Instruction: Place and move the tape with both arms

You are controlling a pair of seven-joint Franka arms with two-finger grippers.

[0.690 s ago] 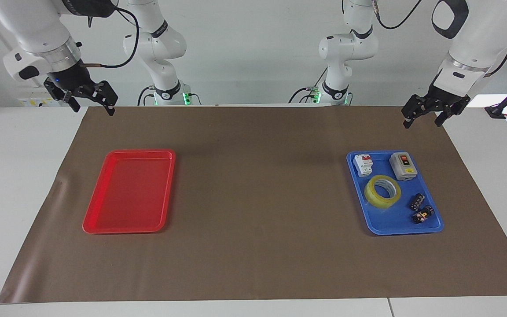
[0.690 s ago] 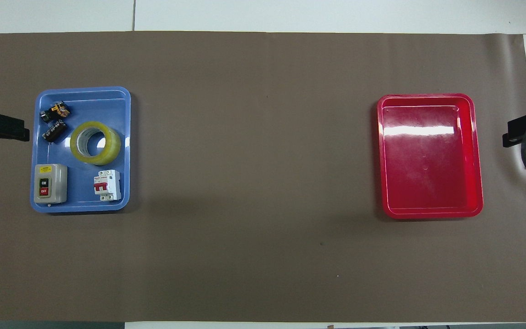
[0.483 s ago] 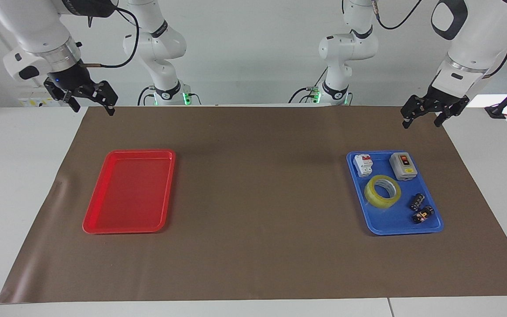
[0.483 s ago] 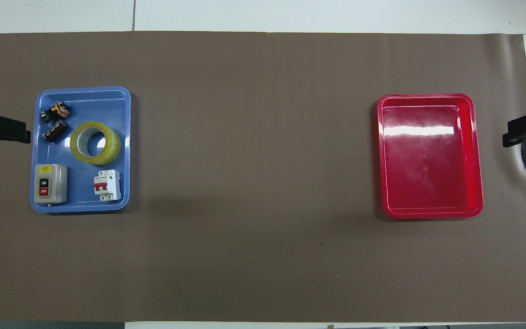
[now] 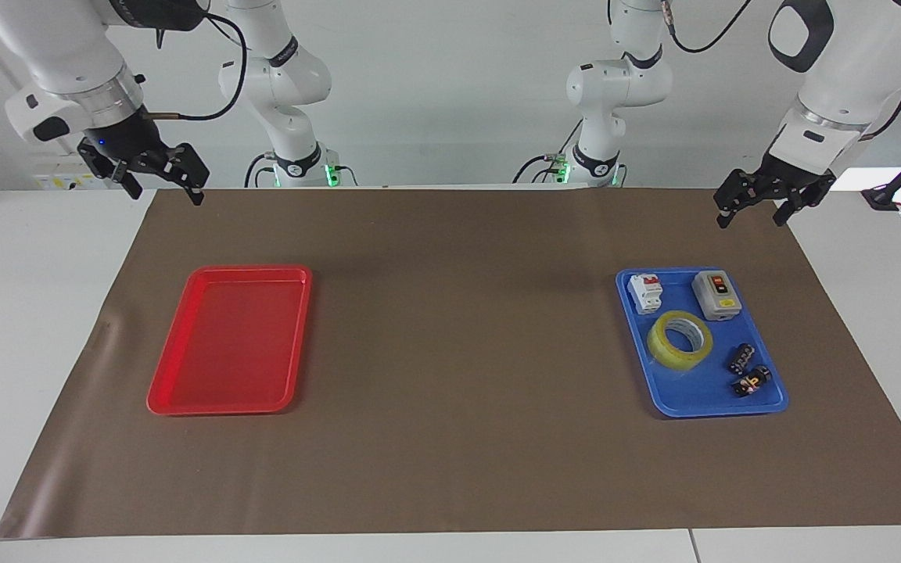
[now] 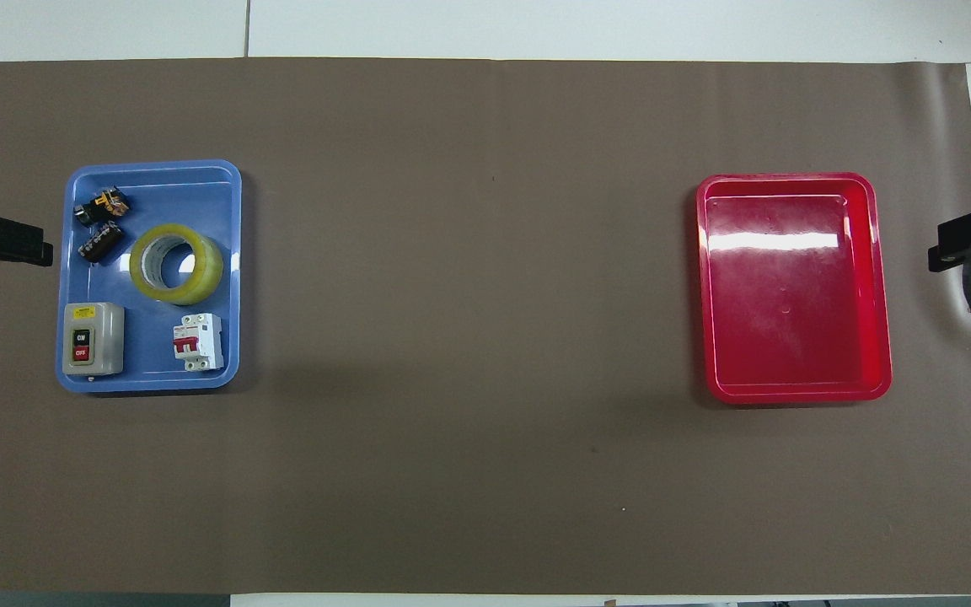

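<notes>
The tape is a yellow translucent roll that lies flat in the middle of the blue tray toward the left arm's end of the table. It also shows in the overhead view. My left gripper is open and empty, raised over the brown mat's edge at that end, apart from the tray. My right gripper is open and empty, raised over the mat's edge at the right arm's end. Both arms wait.
The blue tray also holds a grey ON/OFF switch box, a white circuit breaker and two small dark parts. An empty red tray lies toward the right arm's end. A brown mat covers the table.
</notes>
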